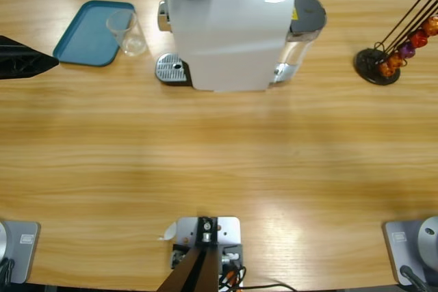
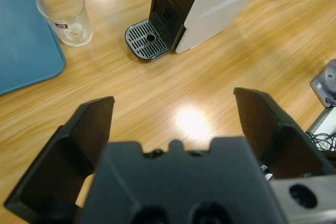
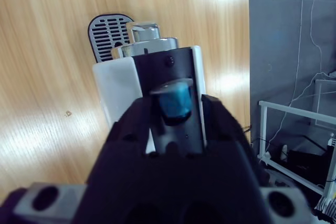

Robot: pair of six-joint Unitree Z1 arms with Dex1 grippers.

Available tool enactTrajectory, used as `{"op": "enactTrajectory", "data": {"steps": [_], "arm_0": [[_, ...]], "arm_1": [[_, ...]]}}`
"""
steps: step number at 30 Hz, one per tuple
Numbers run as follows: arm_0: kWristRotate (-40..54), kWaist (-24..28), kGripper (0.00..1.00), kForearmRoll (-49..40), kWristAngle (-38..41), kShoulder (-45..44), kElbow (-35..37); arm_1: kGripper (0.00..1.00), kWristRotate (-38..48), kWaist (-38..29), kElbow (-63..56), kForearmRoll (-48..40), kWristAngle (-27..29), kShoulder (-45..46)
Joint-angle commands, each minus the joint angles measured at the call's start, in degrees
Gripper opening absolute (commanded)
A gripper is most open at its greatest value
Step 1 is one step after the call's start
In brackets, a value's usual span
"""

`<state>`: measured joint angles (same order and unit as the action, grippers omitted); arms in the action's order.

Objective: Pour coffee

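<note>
High view: coffee machine [image 1: 229, 32] at 12 o'clock on the table [image 1: 219, 162], long axis running 9 to 3, spout end and drip grate [image 1: 171, 68] toward 9. Clear glass [image 1: 127, 31] at 11 o'clock, upright, mouth up, long axis vertical, just beside the blue tray [image 1: 85, 32] at its 3 o'clock edge; contents cannot be made out. Capsule rack [image 1: 383, 63] at 2 o'clock. Left gripper [image 2: 173, 98] at 9 o'clock edge, fingers [image 2: 92, 124] spread wide, nothing between them, pointing toward grate and glass. Right gripper [image 3: 173, 106] above the machine's top; a blue capsule [image 3: 175, 103] shows between its fingers, but cannot tell whether they pinch it
</note>
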<state>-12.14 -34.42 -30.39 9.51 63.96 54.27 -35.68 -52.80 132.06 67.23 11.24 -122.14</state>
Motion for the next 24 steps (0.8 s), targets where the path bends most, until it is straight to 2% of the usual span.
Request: {"op": "enactTrajectory", "data": {"steps": [1,3,4,5,6,8,9,11,13,15,17,19,24], "arm_0": [[0.4,0.6,0.987,0.6,-0.1,-0.2,-2.6],[0.4,0.6,0.987,0.7,-0.1,-0.2,-2.6],[0.4,0.6,0.987,0.9,-0.1,-0.2,-2.6],[0.4,0.6,0.987,1.1,-0.1,-0.2,-2.6],[0.4,0.6,0.987,1.5,-0.1,0.0,-2.6],[0.3,0.6,0.987,2.3,-0.1,0.2,-2.5],[0.3,0.6,0.987,2.8,-0.1,0.2,-2.4],[0.3,0.6,0.987,3.1,0.1,0.3,-2.2],[0.3,0.6,0.987,3.1,0.6,0.0,-2.1],[0.3,0.5,0.987,3.1,1.2,-0.5,-2.2],[0.3,0.4,0.987,3.1,1.6,-0.9,-2.3],[0.2,0.0,0.987,3.1,1.7,-0.9,-2.1],[0.2,-0.7,0.987,3.1,1.8,-0.7,-1.7]], "arm_1": [[1.000,-0.1,0.4,-1.5,-0.3,1.7,-2.3],[0.998,0.1,0.2,-0.4,-0.3,2.0,-0.8],[0.972,0.6,-0.1,0.6,-0.2,1.7,0.2],[0.896,1.5,-0.7,1.6,-0.1,0.9,1.3],[0.767,2.7,-1.7,2.4,0.1,-0.3,2.4],[0.422,7.9,-4.1,2.9,1.3,-3.1,4.0],[0.324,12.2,-5.3,2.9,2.1,-4.3,4.5],[0.012,23.7,-7.7,2.7,3.9,-6.0,5.4],[0.000,28.2,-8.3,2.7,6.6,-5.2,5.9],[0.000,36.9,-8.3,2.5,10.4,-3.9,6.9],[0.000,45.7,-8.3,-3.3,10.9,-3.0,10.0],[0.000,55.6,-8.3,-11.2,10.4,0.6,13.6],[0.000,66.7,-5.8,-34.5,-4.8,1.5,27.1]]}}
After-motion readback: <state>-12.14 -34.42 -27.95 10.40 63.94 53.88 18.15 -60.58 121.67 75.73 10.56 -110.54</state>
